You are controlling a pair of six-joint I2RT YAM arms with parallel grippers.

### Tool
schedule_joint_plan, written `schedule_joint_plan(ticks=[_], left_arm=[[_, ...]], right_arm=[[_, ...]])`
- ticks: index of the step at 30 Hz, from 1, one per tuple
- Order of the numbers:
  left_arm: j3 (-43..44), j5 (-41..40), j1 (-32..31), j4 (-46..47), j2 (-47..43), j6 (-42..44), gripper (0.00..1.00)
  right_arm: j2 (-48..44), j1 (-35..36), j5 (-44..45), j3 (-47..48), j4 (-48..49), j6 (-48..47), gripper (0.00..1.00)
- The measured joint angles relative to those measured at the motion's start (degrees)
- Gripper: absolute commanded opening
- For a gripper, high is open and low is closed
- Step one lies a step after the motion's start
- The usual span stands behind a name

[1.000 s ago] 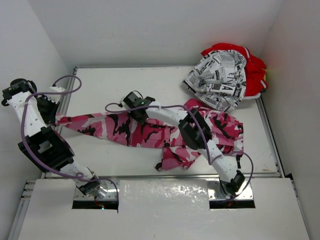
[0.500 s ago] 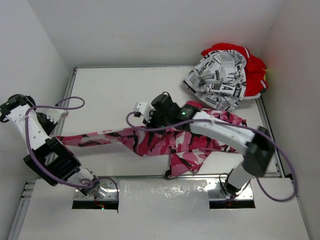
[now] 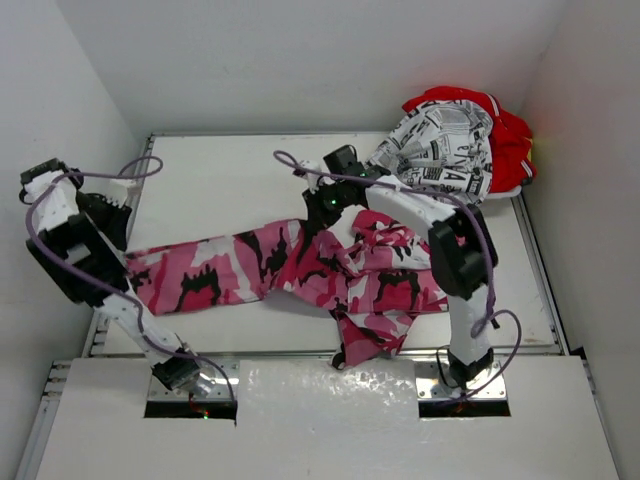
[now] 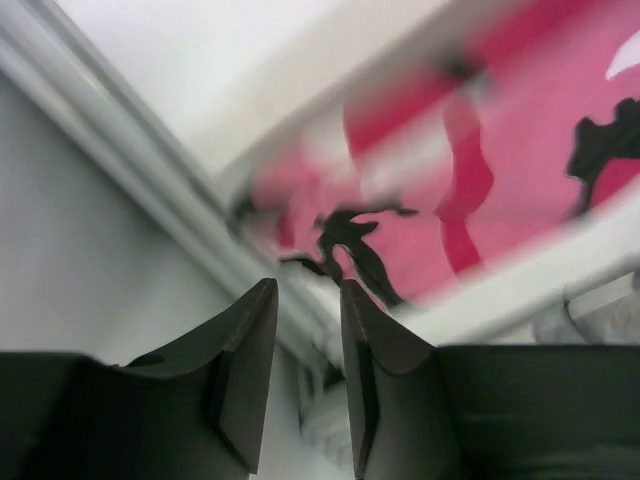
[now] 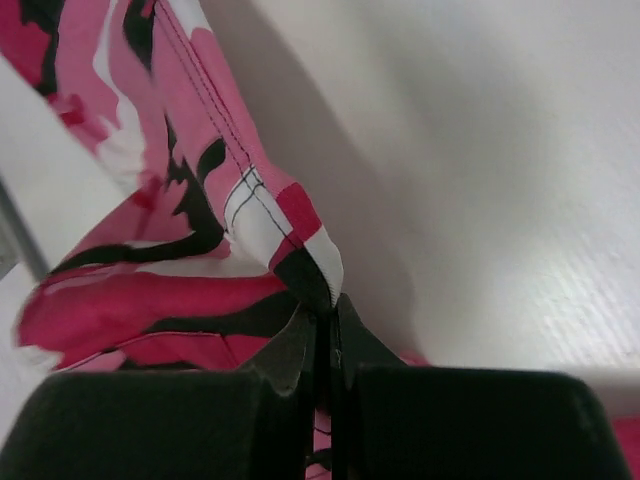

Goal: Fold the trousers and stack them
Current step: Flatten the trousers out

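The right hand (image 5: 322, 318) is clamped tight on a stitched edge of the camouflage trousers (image 3: 230, 265), and the cloth rises to its fingers in a peak. This grip sits on the far edge of that pair, towards its bunched waist end. The left hand (image 4: 308, 300) stands narrowly parted with nothing between its fingers, just off the pair's leg end and over the bench's side rail (image 4: 120, 160). The pair lies lengthwise across the bench (image 3: 220, 180), which is bare on the pair's far side. A fold of the pair reaches the bench's near edge. Beyond the waist end, the newsprint trousers (image 3: 440, 160) are heaped on the red trousers (image 3: 508, 140), overhanging the corner.
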Motion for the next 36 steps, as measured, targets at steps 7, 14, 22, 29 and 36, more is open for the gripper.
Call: schedule_joint_plan(ticks=[7,14,22,29,36], left_arm=[[14.2,8.8,0.1,5.5,22.7,-16.4,0.6],[9.0,8.4,0.3,7.5,12.0,-20.7,0.6],[-15.5,3.5,6.4,10.2,-0.7,-22.2,0.61],[-22.5,-0.1,9.9,16.7,-0.7,-24.3,0.61],[-26.4,-1.6,9.7,22.7,-0.7,-25.8,0.6]], right_arm=[[14.7,-6.3,1.9,13.5,-3.4,5.2,0.0],[16.2,-6.3,5.2,15.7,-5.2,7.0,0.69],[11.3,-5.0,15.6,16.1,-10.8,7.0,0.93],[-9.1,-8.9,24.0,11.8,-13.7,10.4,0.97],[-39.5,-31.5,26.8,-16.8,-10.0,20.8,0.92]])
